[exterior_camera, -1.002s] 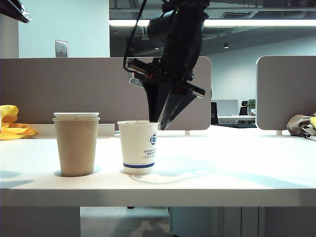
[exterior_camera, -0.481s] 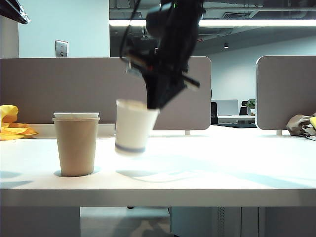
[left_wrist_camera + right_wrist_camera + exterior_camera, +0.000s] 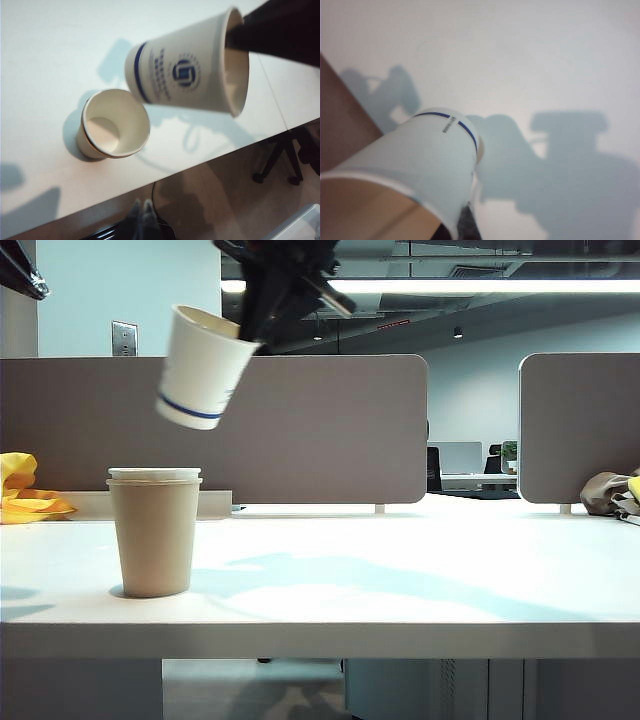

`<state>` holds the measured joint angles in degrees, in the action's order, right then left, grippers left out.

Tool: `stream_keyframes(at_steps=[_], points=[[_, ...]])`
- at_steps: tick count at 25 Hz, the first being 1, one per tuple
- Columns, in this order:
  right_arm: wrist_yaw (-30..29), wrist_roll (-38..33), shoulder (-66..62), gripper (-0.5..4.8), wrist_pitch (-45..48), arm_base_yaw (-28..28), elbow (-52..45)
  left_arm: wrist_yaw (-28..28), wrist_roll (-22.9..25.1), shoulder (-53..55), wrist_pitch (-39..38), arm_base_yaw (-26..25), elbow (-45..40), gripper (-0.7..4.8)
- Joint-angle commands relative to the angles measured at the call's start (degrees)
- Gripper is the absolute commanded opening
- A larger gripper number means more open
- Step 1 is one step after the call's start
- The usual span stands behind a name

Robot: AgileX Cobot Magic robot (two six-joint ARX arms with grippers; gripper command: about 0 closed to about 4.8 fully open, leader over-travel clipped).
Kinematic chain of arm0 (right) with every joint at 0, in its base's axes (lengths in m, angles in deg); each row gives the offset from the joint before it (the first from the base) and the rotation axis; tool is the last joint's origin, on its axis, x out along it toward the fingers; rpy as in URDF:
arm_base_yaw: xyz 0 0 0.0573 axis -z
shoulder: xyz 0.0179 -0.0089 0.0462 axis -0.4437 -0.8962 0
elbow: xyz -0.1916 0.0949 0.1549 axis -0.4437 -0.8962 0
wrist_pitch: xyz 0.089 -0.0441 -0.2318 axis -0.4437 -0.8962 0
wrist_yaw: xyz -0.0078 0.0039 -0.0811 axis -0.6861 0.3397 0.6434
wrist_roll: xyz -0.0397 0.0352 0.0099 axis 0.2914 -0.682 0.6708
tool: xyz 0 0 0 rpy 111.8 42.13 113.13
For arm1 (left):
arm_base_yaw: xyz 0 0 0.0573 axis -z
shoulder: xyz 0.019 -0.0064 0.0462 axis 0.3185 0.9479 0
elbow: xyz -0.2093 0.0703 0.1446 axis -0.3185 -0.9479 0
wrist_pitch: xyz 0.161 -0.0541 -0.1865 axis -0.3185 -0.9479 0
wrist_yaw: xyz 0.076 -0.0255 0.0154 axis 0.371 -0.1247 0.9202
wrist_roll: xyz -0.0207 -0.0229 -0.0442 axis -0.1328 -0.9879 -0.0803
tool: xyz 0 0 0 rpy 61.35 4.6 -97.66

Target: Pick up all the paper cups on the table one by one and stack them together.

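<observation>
A kraft-brown paper cup [image 3: 155, 535] stands at the left of the table [image 3: 450, 580] with a white cup's rim [image 3: 154, 473] showing inside it. The left wrist view looks down into this pair [image 3: 114, 126]. My right gripper [image 3: 252, 332] is shut on the rim of another white paper cup [image 3: 203, 368] with a blue band, held tilted in the air above and slightly right of the brown cup. In the right wrist view this cup [image 3: 415, 165] fills the near corner. My left gripper [image 3: 141, 218] hangs off the table's front edge, its fingers together and empty.
A yellow cloth [image 3: 25, 490] lies at the far left, a grey-beige bundle [image 3: 610, 490] at the far right. Grey partition panels [image 3: 320, 430] back the table. A chair base [image 3: 280, 160] stands on the floor beyond the front edge.
My right gripper closed on the white cup's rim, then lifted it off the table, up and to the left, tilting it. The brown cup has stayed put.
</observation>
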<state>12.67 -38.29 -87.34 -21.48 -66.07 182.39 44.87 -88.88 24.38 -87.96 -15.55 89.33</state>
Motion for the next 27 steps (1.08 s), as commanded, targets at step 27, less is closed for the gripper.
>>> stream_keyframes(at_steps=[27], points=[[-0.33, -0.09, -5.75, 1.02, -0.11, -3.45, -0.04, 2.56, 1.75, -0.31, -2.6, -0.11, 0.26, -0.06]])
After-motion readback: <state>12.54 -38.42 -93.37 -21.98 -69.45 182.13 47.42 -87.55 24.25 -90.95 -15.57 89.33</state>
